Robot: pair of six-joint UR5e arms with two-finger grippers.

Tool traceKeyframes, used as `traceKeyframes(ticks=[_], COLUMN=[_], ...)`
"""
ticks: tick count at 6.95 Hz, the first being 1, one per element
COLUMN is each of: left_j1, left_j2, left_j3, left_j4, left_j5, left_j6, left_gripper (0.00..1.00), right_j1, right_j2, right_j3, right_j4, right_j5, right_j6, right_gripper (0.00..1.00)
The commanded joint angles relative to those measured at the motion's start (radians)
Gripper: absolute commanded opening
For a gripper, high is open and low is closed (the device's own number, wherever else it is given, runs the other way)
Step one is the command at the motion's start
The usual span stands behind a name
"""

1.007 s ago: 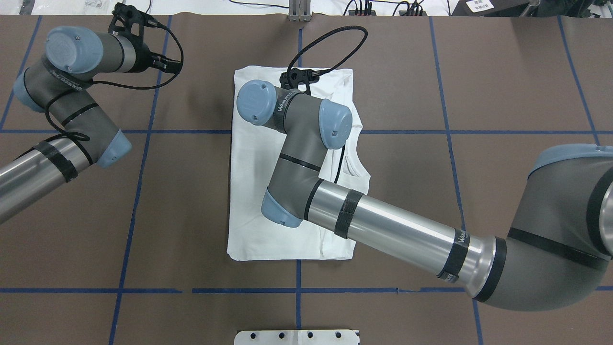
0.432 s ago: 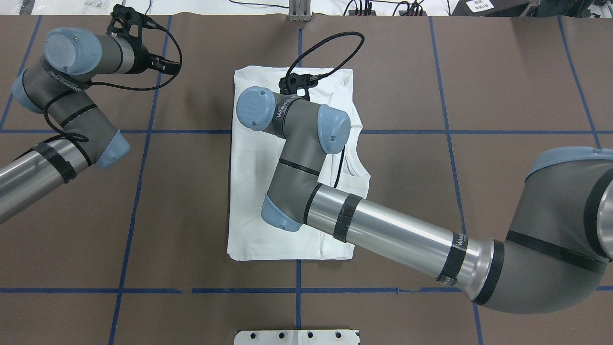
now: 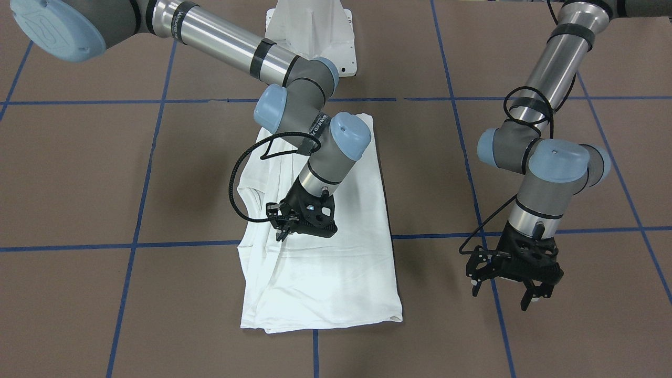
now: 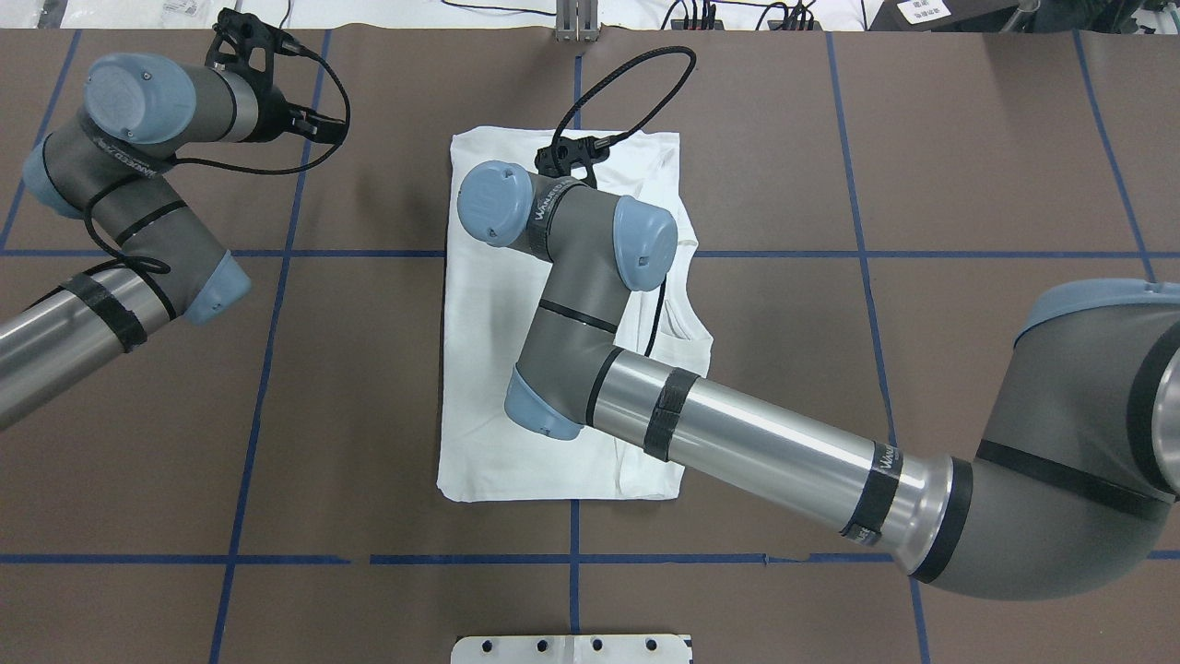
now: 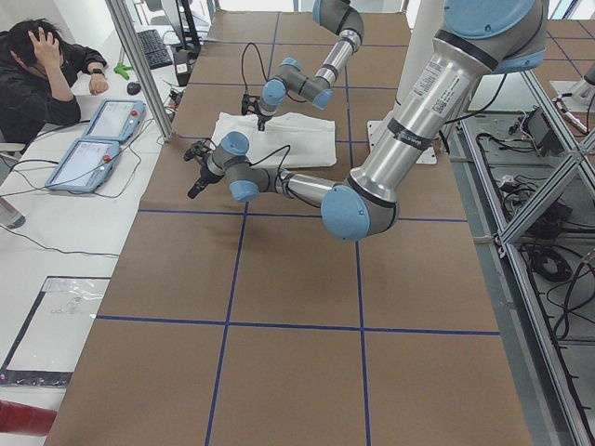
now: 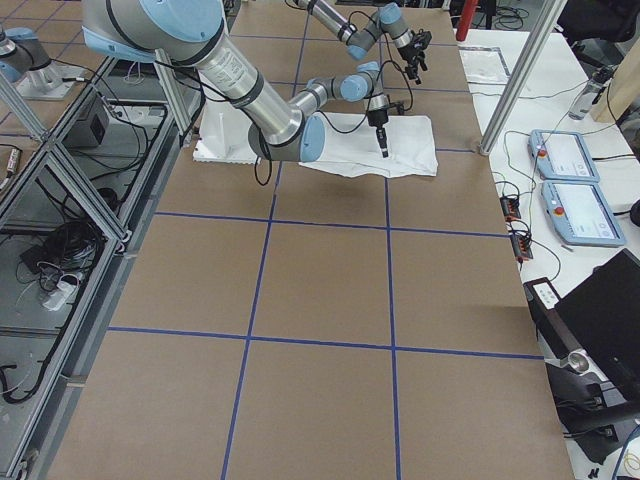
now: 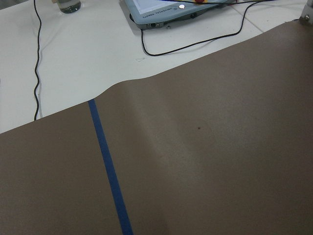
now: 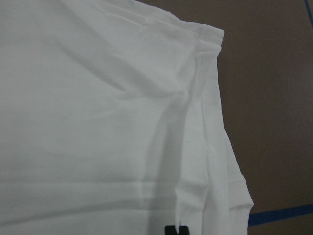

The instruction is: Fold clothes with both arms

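Note:
The white shirt point(image 4: 479, 369) lies flat mid-table, folded lengthwise into a long strip point(image 3: 336, 273); no print shows. My right arm reaches over it, and the right gripper point(image 3: 280, 234) points down near the far end of the shirt point(image 4: 565, 155). In the right wrist view its black tips point(image 8: 176, 230) sit together low over the cloth point(image 8: 98, 122), with a ridge of fabric running into them. My left gripper point(image 3: 501, 296) hangs open above bare table on the robot's left of the shirt, near the far edge point(image 4: 241, 28), holding nothing.
The white pedestal base point(image 4: 572, 648) stands at the near edge. A black cable loop point(image 4: 645, 83) arcs from the right wrist beyond the shirt. A seated person point(image 5: 37, 74) and two tablets point(image 5: 93, 153) are past the far edge. Blue tape lines point(image 4: 267, 369) grid the brown table.
The right wrist dipped slightly toward the robot and came back; its cable loop swayed. The shirt and the left arm have hardly moved.

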Motion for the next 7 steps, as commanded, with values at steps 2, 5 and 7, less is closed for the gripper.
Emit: traceKeyframes(ticks=[2,5,7], left_j1=[0.0,0.0,0.0], left_j2=[0.0,0.0,0.0], left_j3=[0.0,0.0,0.0], left_j4=[-0.007,-0.007,-0.007], left_j5=[0.001,0.001,0.001], left_j6=[0.0,0.0,0.0], left_gripper=[1.0,1.0,1.0], right_j1=[0.024,0.024,0.035], right_j2=[-0.079,-0.221,-0.227], right_j3=[0.129,0.238,0.301], right_j4=[-0.086,-0.021,-0.005], right_j5=[0.001,-0.015,-0.006], right_j6=[-0.126,-0.132,-0.136], right_gripper=[0.0,1.0,1.0])
